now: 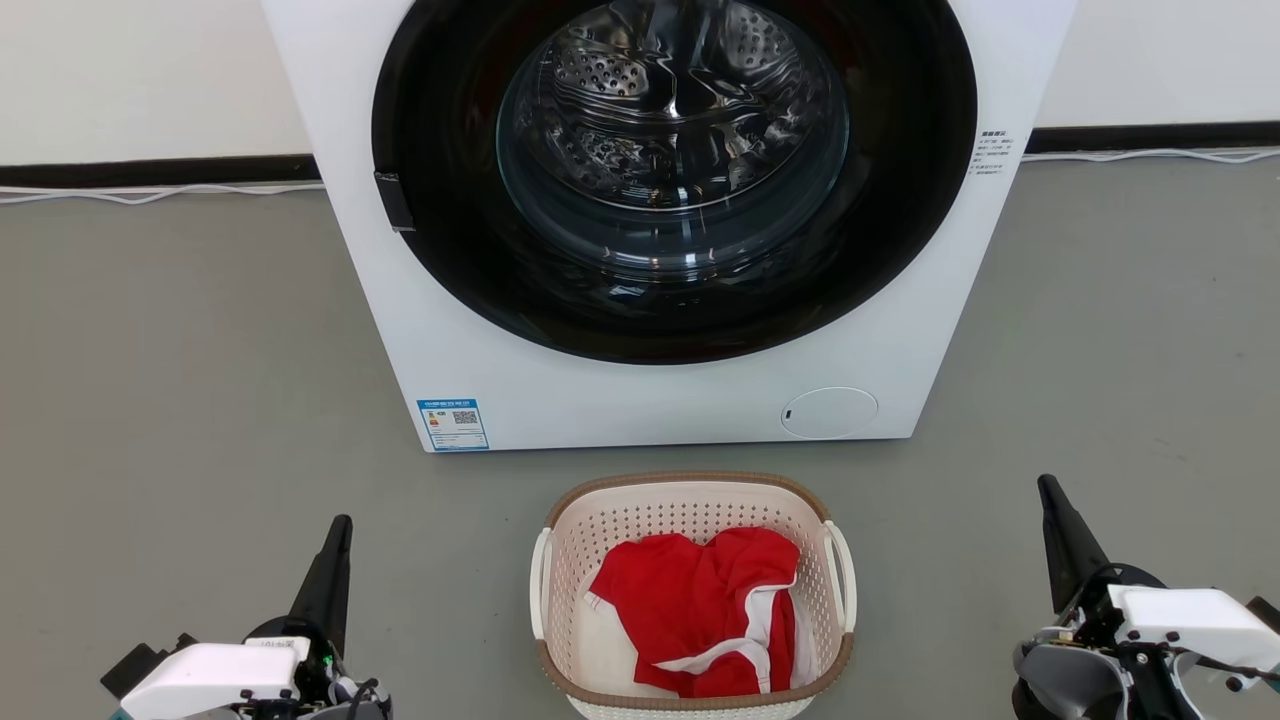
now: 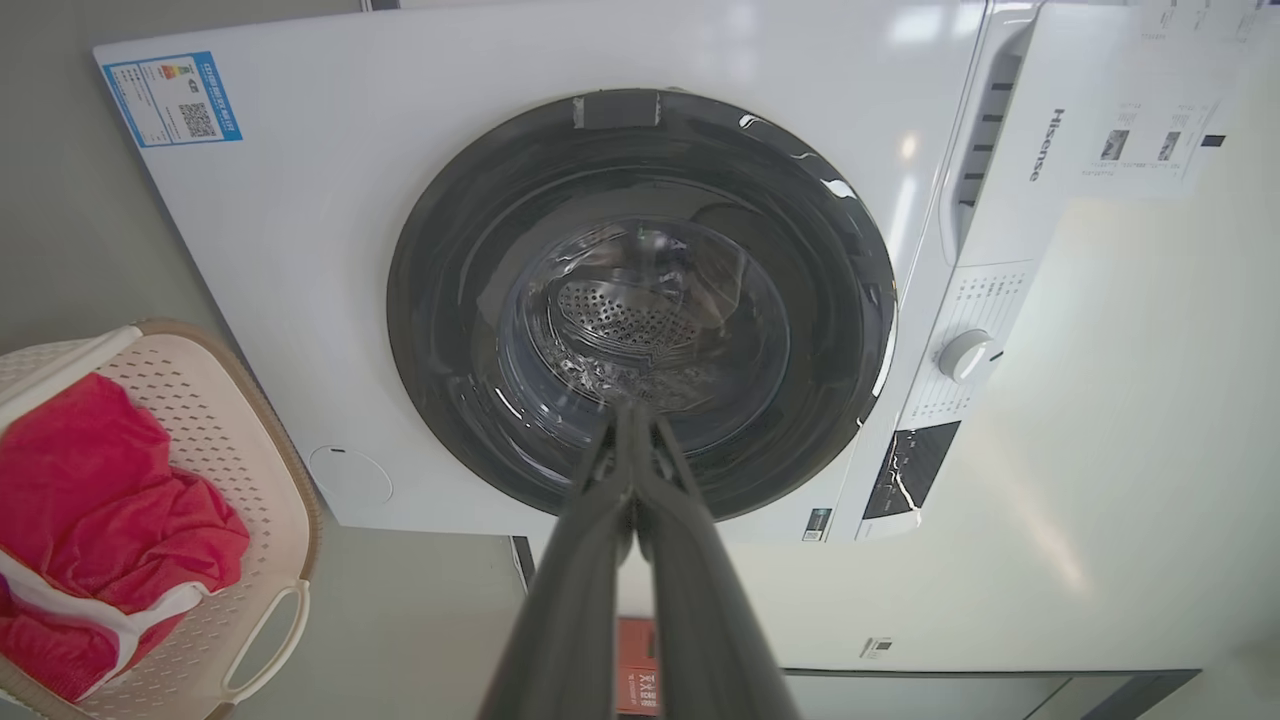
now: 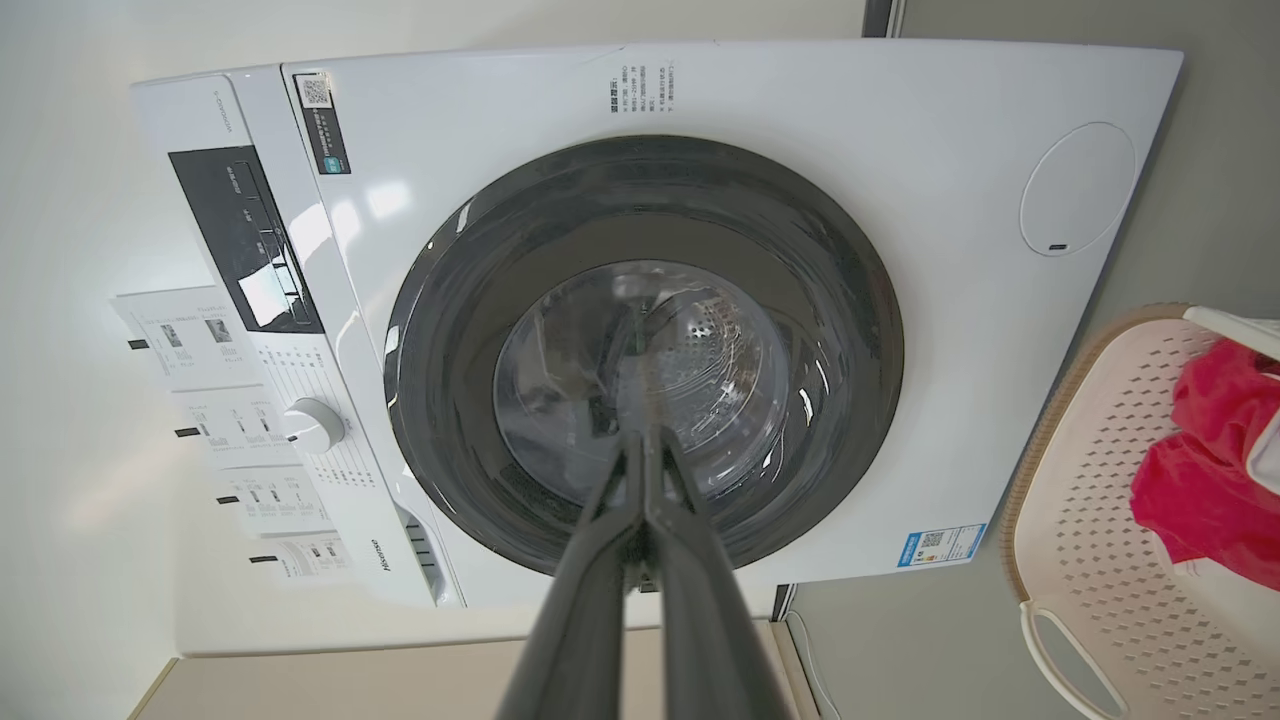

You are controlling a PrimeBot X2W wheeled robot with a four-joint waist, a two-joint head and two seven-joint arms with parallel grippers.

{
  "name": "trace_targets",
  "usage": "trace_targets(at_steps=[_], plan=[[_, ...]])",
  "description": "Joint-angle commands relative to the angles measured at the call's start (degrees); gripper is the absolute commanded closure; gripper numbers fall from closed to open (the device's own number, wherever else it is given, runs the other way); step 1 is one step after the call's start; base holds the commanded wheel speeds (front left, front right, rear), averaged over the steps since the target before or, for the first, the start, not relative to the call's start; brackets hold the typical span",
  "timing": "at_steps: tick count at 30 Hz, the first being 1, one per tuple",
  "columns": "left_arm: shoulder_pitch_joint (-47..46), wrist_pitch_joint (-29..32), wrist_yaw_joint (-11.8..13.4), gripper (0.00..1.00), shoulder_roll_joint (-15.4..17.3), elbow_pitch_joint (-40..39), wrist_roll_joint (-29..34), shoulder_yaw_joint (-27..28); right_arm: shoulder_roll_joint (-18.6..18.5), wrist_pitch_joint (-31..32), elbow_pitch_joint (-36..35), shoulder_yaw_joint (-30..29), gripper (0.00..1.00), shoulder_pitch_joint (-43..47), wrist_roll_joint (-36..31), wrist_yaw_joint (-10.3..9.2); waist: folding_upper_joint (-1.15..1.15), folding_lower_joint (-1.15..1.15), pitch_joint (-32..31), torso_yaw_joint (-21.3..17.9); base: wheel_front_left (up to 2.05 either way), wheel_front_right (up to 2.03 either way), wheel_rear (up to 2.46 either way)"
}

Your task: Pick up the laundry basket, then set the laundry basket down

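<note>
The laundry basket (image 1: 690, 500) is cream-white and perforated, with a brown rim and white loop handles. It stands on the grey floor in front of the washing machine, and a red and white garment (image 1: 705, 610) lies inside it. My left gripper (image 1: 340, 527) is shut and empty, well to the basket's left. My right gripper (image 1: 1046, 487) is shut and empty, well to its right. Both point toward the machine. The basket (image 2: 250, 470) shows at the left edge of the left wrist view, beside my shut left gripper (image 2: 632, 408). In the right wrist view the basket (image 3: 1090, 500) sits at the right edge, away from my shut right gripper (image 3: 645, 432).
A white front-loading washing machine (image 1: 600, 400) with a dark round door (image 1: 675, 170) stands just behind the basket. White cables (image 1: 150, 192) run along the wall's base. Bare grey floor lies on both sides of the basket.
</note>
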Motion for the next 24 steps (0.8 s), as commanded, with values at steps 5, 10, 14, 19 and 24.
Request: trace_targets(at_steps=[5, 10, 14, 19, 24], plan=[[-3.22, 0.37, -0.62, 1.00, 0.81, -1.82, -0.93, 1.41, -0.17, 0.46, -2.02, 1.01, 1.00, -0.65, 0.84, 0.42, 0.00, 0.00, 0.00, 0.00, 0.00, 0.00, 0.00], [-3.22, 0.37, -0.62, 1.00, 0.81, -1.82, -0.93, 1.40, -0.17, 0.46, -2.02, 1.01, 1.00, -0.65, 0.84, 0.42, 0.00, 0.00, 0.00, 0.00, 0.00, 0.00, 0.00], [-3.22, 0.37, -0.62, 1.00, 0.81, -1.82, -0.93, 1.40, -0.17, 0.46, -2.02, 1.01, 1.00, -0.65, 0.84, 0.42, 0.00, 0.00, 0.00, 0.00, 0.00, 0.00, 0.00], [-3.21, 0.37, -0.62, 1.00, 0.81, -1.82, -0.93, 1.40, -0.17, 0.46, -2.02, 1.01, 1.00, -0.65, 0.84, 0.42, 0.00, 0.00, 0.00, 0.00, 0.00, 0.00, 0.00], [-3.21, 0.37, -0.62, 1.00, 0.81, -1.82, -0.94, 1.40, -0.17, 0.46, -2.02, 1.01, 1.00, -0.65, 0.85, 0.42, 0.00, 0.00, 0.00, 0.00, 0.00, 0.00, 0.00]])
